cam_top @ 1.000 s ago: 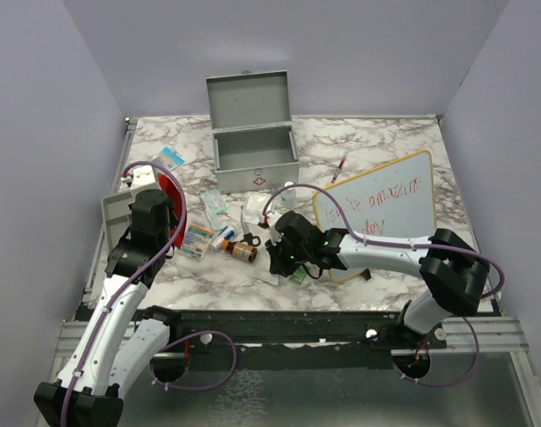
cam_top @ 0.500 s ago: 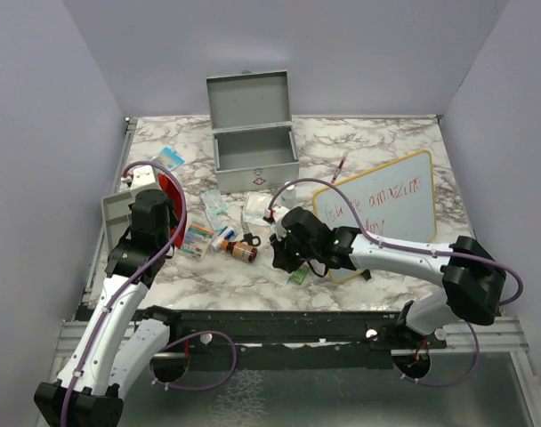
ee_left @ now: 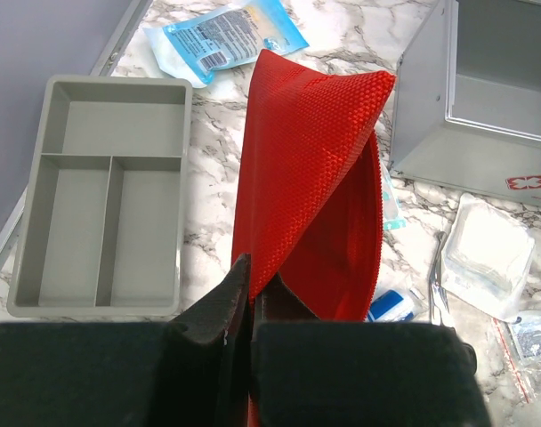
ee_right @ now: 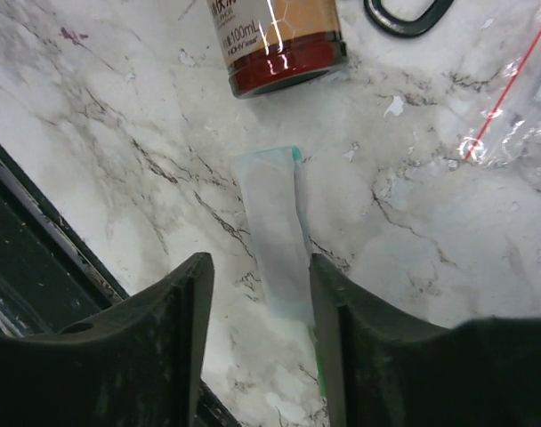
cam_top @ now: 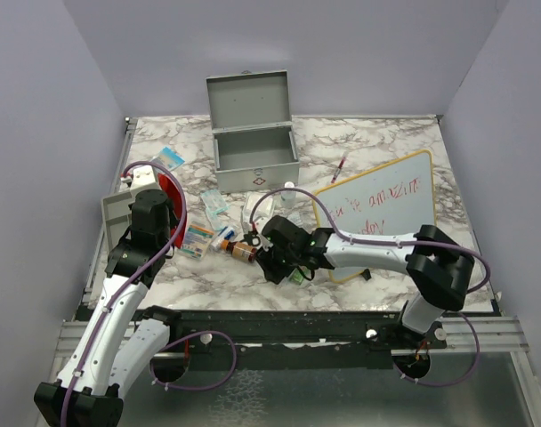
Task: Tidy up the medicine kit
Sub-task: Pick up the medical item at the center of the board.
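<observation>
The medicine kit [cam_top: 255,158] is a grey metal box standing at the back with its lid up; its corner also shows in the left wrist view [ee_left: 493,89]. My left gripper [ee_left: 251,285] is shut on the edge of a red woven pouch [ee_left: 306,178], held up at the left [cam_top: 168,191]. Low over the marble near the front stands my right gripper [ee_right: 257,276], open [cam_top: 275,265]. A thin pale sachet [ee_right: 275,231] with a green edge lies flat between its fingers, untouched. A brown bottle [ee_right: 275,36] lies just beyond it.
A shallow grey divided tray [ee_left: 101,196] sits at the left edge. A wood-framed whiteboard [cam_top: 377,209] lies at the right. Blue-white packet [ee_left: 226,36], gauze pack [ee_left: 493,253], zip bag [ee_right: 520,89] and black-handled scissors [ee_right: 399,13] are scattered mid-table. The table's front edge [ee_right: 39,231] is close.
My right gripper has gone from shut to open and turned a little. The left arm and red pouch have not moved.
</observation>
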Controlling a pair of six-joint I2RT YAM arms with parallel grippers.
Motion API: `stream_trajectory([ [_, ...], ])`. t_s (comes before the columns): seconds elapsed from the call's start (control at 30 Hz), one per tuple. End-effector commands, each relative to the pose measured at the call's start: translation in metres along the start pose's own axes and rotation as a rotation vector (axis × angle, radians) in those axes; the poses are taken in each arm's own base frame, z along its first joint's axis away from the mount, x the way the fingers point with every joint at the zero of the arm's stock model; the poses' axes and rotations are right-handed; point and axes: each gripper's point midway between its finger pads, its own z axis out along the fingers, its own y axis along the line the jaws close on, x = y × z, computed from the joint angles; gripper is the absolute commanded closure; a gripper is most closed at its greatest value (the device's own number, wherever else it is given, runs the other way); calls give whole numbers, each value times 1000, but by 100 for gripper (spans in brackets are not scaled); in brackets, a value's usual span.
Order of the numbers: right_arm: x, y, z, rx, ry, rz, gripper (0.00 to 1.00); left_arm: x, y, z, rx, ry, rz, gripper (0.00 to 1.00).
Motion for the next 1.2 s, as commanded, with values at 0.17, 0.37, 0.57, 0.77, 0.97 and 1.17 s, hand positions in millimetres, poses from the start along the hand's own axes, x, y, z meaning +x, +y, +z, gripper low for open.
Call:
stream_trajectory([
  [0.17, 19, -9, 23, 174, 95, -145, 40, -11, -3, -3, 14, -36, -12, 100],
  [0.37, 38, -16, 33, 233, 148, -183, 42, -10, -3, -3, 14, -36, -12, 100],
  [0.57, 46, -23, 32, 272, 156, -180, 77, -10, -3, -3, 17, -33, -11, 100],
  [0.77, 38, -18, 27, 252, 121, -161, 91, -10, -4, -3, 19, -32, -11, 100],
  [0.97, 24, -8, 16, 218, 60, -118, 98, -9, -6, -3, 30, -28, -12, 100],
  [1.17, 4, 1, -1, 202, -26, -43, 99, -5, -18, -3, 94, -10, -12, 100],
])
